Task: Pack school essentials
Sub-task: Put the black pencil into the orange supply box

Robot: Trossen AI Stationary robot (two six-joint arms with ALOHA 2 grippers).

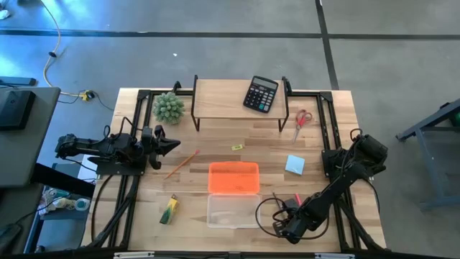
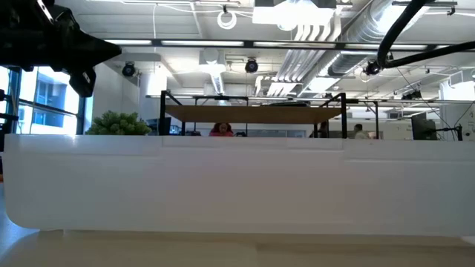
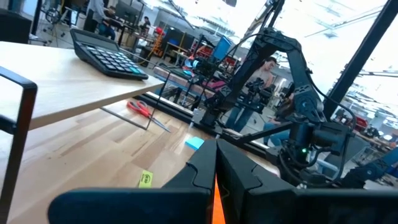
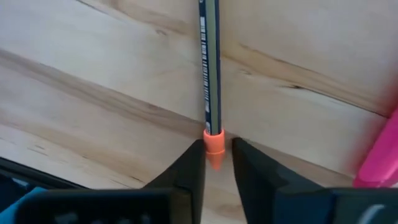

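Landmark: the orange case, mid-table, with its clear half touching it on the side toward the table's near edge.

- My right claw is low over the wood on the right-arm side of the clear half, close to the near edge. Tight quarters here, with the clear wall on one side and the table rim on another.
- Right claw is narrowed onto a dark pencil, closing around its orange end cap but not yet pinching it. The pencil lies flat on the boards, running straight away from the claw.
- The pink pen lies just beside that pencil, apart from it.
- My left claw is pressed together and holds nothing. It waits on the left-arm side of the orange case, well apart from it.
- An orange-wood pencil lies slanted between the left claw and the case.
- The green-yellow marker is on the left-arm side of the clear half, with bare wood all round it.
- The tiny yellow piece sits just beyond the case's far edge, with open boards between it and the shelf.
- The light-blue note pad is on the right-arm side of the case, with a clear lane between them.
- The red-handled scissors lie farther out that way, beside the shelf leg.
- The calculator is on the shelf, and the spiky plant is at its left-arm end.
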